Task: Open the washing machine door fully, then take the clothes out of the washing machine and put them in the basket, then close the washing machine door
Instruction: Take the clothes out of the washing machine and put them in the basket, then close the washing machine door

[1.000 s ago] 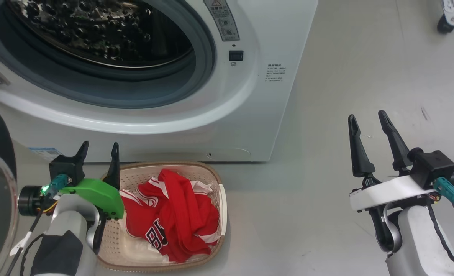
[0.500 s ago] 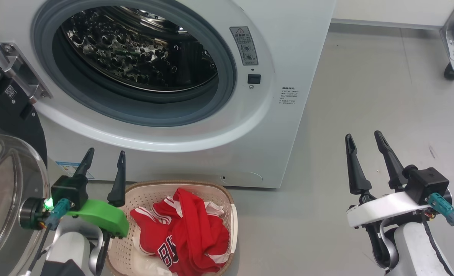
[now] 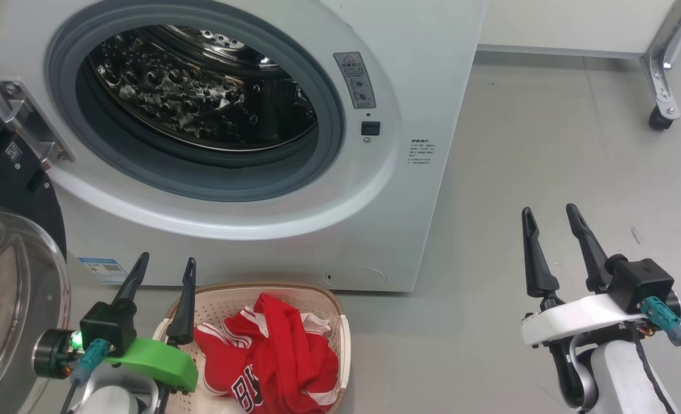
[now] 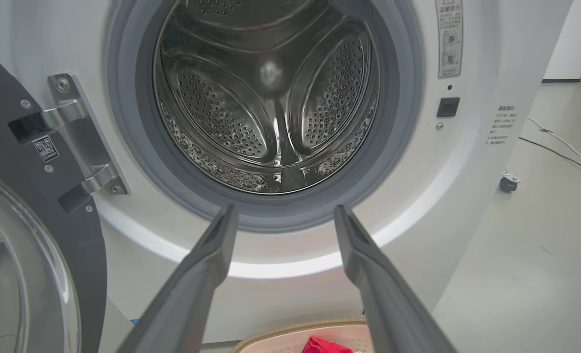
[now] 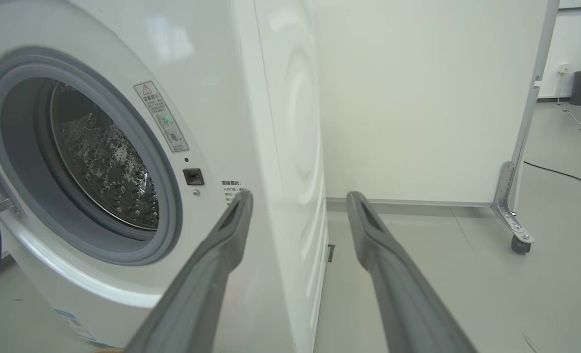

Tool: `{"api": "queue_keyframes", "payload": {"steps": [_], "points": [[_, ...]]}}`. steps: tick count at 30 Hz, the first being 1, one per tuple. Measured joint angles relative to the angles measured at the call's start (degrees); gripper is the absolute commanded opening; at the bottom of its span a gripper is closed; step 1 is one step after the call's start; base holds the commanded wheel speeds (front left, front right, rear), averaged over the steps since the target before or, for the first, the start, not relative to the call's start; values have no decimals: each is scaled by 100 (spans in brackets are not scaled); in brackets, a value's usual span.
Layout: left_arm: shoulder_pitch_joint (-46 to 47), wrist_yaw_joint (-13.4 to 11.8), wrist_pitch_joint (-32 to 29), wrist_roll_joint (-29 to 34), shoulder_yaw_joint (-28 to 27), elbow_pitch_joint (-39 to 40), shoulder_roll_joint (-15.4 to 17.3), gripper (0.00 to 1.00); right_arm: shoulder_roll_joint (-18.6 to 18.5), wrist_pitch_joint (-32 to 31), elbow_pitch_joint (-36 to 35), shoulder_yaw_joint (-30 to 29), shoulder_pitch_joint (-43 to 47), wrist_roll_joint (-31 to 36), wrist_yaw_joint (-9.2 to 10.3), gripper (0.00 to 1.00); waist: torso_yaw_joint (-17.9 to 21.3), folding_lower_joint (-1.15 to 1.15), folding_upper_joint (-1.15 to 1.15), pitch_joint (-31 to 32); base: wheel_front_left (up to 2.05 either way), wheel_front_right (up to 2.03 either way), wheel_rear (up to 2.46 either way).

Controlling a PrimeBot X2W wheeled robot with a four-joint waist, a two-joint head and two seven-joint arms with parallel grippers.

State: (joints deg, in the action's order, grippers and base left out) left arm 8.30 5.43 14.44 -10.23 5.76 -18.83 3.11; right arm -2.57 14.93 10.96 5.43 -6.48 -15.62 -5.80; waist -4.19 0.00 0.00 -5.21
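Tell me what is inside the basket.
The red clothes lie crumpled in the basket, white trim and dark lettering showing. The left gripper covers the basket's left corner, and anything under the clothes is hidden.

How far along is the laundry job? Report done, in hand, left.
Done: the washing machine door is swung open, the drum looks empty, the clothes lie in the basket. In hand: nothing; left gripper and right gripper are open, empty. Left: close the door.
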Motion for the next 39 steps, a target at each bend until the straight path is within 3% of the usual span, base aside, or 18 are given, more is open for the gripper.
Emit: {"api": "queue_keyframes", "payload": {"steps": [39], "points": [[-626,9,0,-10,-176,978,-7,100,1,0,-105,76,103,2,137,100,145,0,0,-72,0,0,0]]}}
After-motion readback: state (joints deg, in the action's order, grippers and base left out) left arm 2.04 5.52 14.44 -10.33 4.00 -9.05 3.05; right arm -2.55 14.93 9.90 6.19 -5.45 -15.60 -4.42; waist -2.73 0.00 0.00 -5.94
